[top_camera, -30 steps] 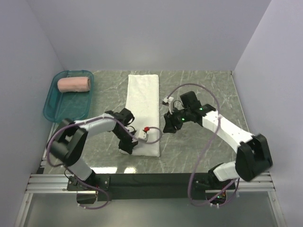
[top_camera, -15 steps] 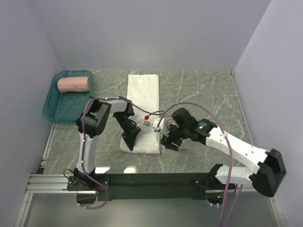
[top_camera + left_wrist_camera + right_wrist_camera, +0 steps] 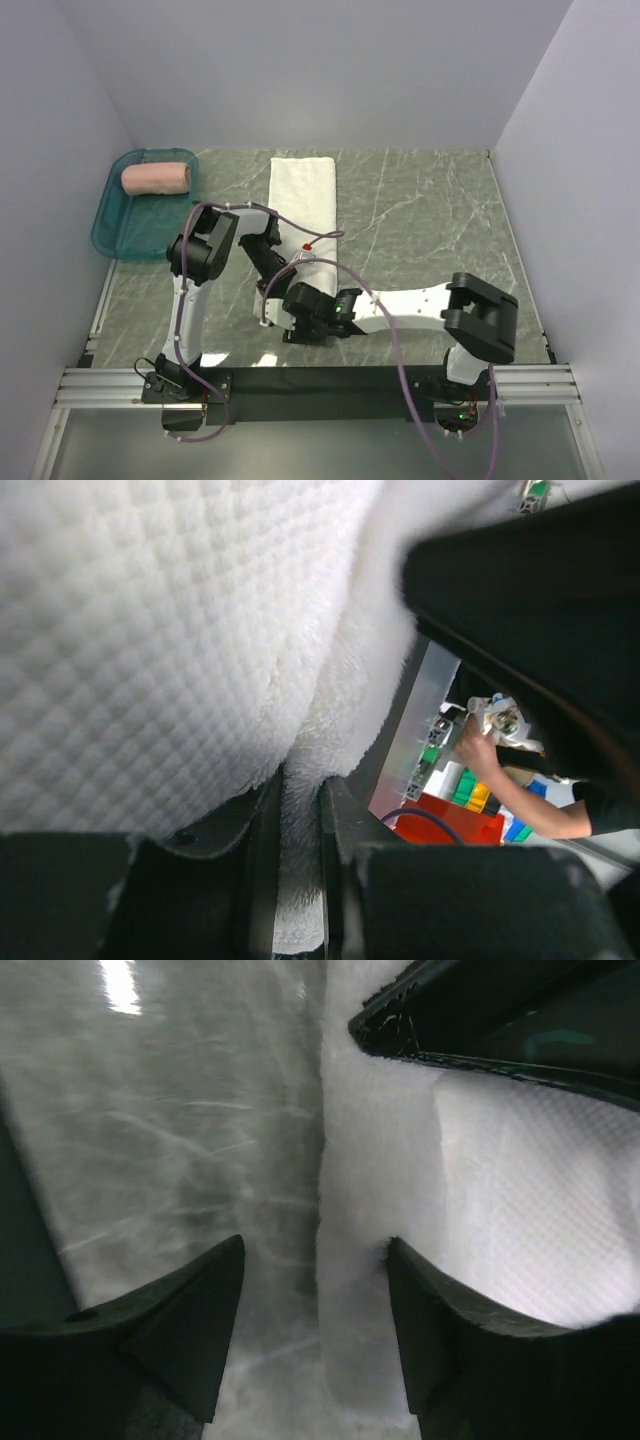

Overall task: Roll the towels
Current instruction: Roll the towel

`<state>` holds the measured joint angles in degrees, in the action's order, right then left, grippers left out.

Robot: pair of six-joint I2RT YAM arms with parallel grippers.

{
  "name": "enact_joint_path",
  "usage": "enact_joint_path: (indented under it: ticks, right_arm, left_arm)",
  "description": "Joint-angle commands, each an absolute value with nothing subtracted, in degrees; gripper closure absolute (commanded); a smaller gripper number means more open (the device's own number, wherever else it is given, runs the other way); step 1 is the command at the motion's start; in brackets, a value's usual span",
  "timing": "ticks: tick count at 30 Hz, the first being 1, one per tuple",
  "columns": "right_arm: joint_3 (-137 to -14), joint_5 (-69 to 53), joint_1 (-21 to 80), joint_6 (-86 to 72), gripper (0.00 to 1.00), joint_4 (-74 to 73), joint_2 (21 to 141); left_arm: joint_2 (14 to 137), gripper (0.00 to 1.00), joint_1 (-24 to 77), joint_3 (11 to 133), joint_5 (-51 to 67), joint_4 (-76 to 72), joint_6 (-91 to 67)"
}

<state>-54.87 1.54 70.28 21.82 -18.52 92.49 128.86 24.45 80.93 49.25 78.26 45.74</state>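
Note:
The white towel lies lengthwise on the table, its near end bunched under both grippers. My left gripper is shut on a fold of that white towel, and the pinched edge runs down between its fingers. My right gripper reaches across from the right to the towel's near end. In the right wrist view the right gripper stands open, straddling the thick edge of the towel, one finger over bare table. The salmon-pink towel lies rolled in the tray.
A teal tray sits at the far left of the marble table. Grey walls close in the left, back and right sides. My right arm lies low across the near part of the table.
The right arm swung left across the table to the towel's near end and its jaws opened wider. The left arm turned its gripper nearly in place, still pinching the towel.

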Motion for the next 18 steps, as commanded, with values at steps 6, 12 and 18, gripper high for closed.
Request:
enact_joint_path:
  ticks: [6, 12, 18]
  right_arm:
    - [-50.36, 9.41, 69.7, 20.83, 0.57, -8.7, 97.74]
    - [-53.69, 1.43, 66.28, 17.76, 1.0, -13.79, 98.7]
    - [-57.29, -27.92, 54.42, 18.45, 1.0, -20.73, 97.73]
  left_arm:
    - [129.11, 0.89, 21.45, 80.16, 47.81, 68.46, 47.45]
    - [124.99, 0.85, 19.78, 77.26, 49.39, 69.0, 49.92]
    - [115.06, 0.58, 14.6, 75.59, 56.33, 69.87, 51.59]
